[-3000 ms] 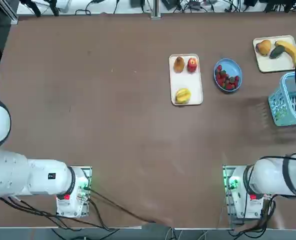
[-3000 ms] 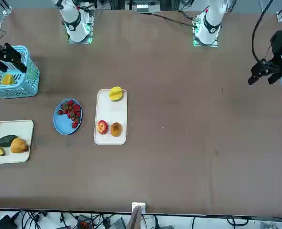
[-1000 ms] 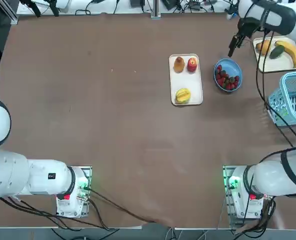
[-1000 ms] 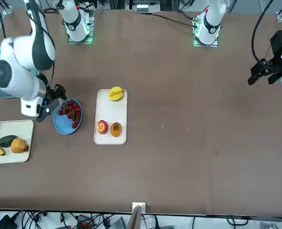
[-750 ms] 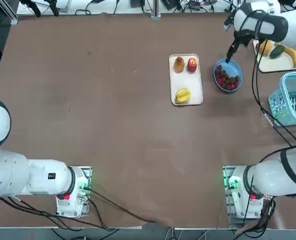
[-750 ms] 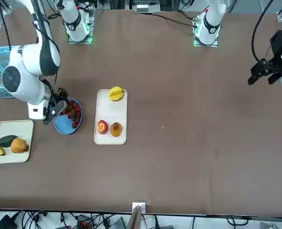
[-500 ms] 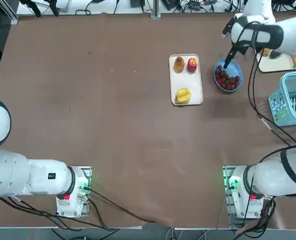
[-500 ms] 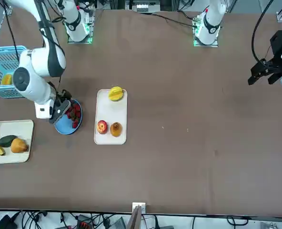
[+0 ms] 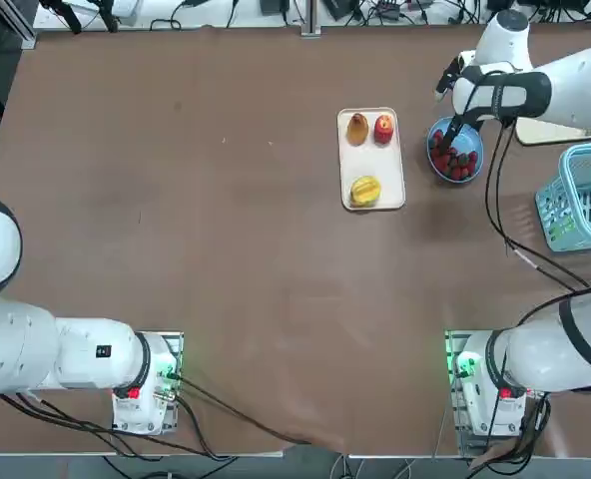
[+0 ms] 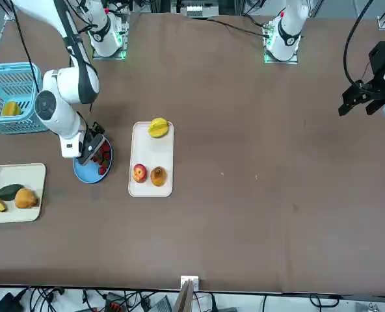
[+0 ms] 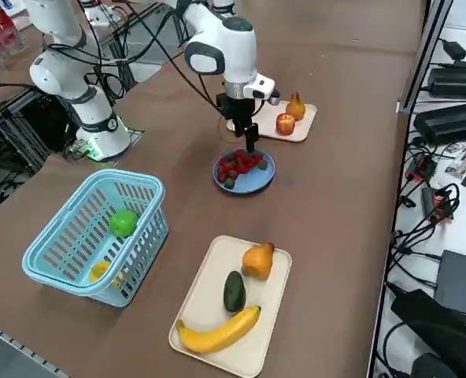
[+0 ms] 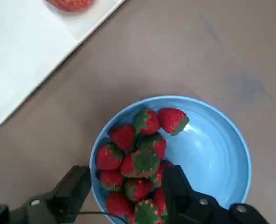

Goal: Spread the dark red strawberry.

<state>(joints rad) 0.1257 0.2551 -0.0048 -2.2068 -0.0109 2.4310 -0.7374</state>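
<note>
White tray (image 9: pixel 371 160): lies in the far right half of the tabletop in the top view, carrying a pear, an apple and a yellow fruit; not part of the task.

Blue bowl (image 12: pixel 222 154): stands just right of the white tray, apart from it, well short of the tabletop's right edge.

Strawberries (image 12: pixel 138 161): heaped to one side of the bowl, the other side bare. No berry reads clearly darker than the rest, so the dark red one cannot be singled out.

Right gripper (image 12: pixel 124 186): poised directly over the heap, pointing down. Jaws stand moderately open, straddling the pile, with nothing held. One finger (image 12: pixel 75 186) sits by the bowl's rim, the other (image 12: pixel 175 186) over the berries.

Far-right items: a second tray (image 11: pixel 233 303) with banana, avocado and pear, and a blue basket (image 11: pixel 99 236), both near the tabletop's right edge.

Step in hand: judged as the approach to the pile; no spreading done yet.

Next move: judged to call for a short descent, then closing on or nudging the berries, keeping clear of the rim so the bowl does not shift.
</note>
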